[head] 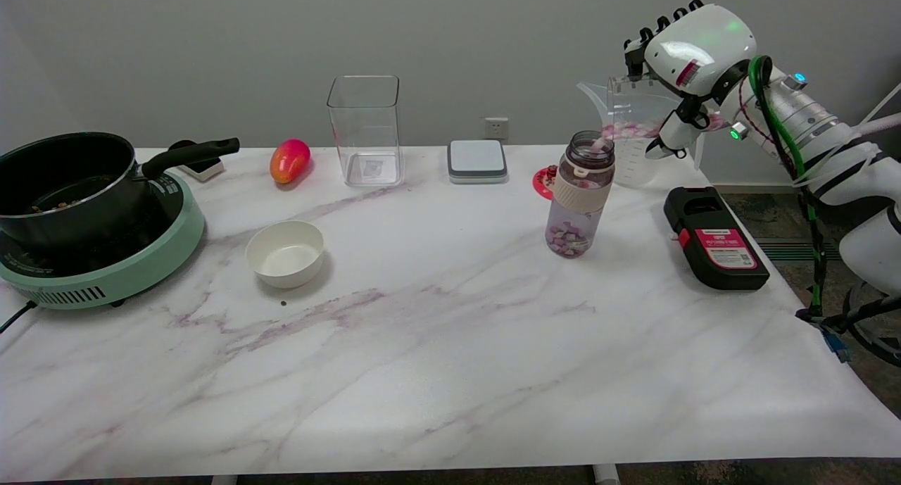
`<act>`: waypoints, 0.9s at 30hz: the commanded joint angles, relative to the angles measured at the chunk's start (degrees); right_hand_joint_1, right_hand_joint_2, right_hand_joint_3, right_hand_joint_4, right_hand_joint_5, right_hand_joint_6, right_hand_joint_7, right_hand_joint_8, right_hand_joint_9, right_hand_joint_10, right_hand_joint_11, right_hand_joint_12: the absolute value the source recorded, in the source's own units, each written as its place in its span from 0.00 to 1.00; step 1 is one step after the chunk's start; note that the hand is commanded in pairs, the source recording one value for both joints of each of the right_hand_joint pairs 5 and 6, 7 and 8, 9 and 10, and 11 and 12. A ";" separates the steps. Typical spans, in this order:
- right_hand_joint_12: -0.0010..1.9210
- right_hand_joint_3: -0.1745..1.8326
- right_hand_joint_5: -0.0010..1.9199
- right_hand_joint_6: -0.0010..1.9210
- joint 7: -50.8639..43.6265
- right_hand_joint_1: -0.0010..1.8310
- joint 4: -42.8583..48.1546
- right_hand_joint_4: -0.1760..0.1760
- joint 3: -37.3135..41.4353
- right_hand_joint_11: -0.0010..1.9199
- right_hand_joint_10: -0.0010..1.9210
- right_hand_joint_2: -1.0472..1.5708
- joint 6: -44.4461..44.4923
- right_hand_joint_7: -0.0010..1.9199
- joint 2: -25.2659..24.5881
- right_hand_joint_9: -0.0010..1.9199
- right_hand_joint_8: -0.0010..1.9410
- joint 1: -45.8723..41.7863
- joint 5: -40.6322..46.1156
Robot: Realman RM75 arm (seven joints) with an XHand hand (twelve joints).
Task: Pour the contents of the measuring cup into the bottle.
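Fingers: the right hand [693, 52] has its fingers [662, 26] wrapped over the far rim of the measuring cup [637, 129], with the thumb side coming down the near wall; it holds the cup in the air, clear of the surface [450, 344].
Cup position: raised at the table's far right, just beside and above the bottle [578, 193], its spout reaching toward the bottle's open mouth.
Cup pointing: spout aims to the picture's left and slightly downward; the cup's long axis looks tipped off upright toward the bottle, though by how much I cannot tell.
Contents: pink and white pieces are heaped near the spout side; some already lie at the bottom of the bottle.
Bottle: stands upright, long axis vertical, mouth open upward.
Step, as judged: pouring is under way.
Doing it well: keep the spout lip directly over the narrow mouth, tilt slowly so pieces slide singly, and avoid knocking the bottle.
Risk: pieces may bounce off the rim onto the surface.
Nearby: a black case [714, 238] lies right of the bottle.
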 commanded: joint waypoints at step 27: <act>0.64 0.62 0.78 0.78 0.88 0.81 -2.77 0.50 -5.83 0.64 0.75 0.61 -0.01 0.80 0.49 0.75 0.79 6.67 -2.58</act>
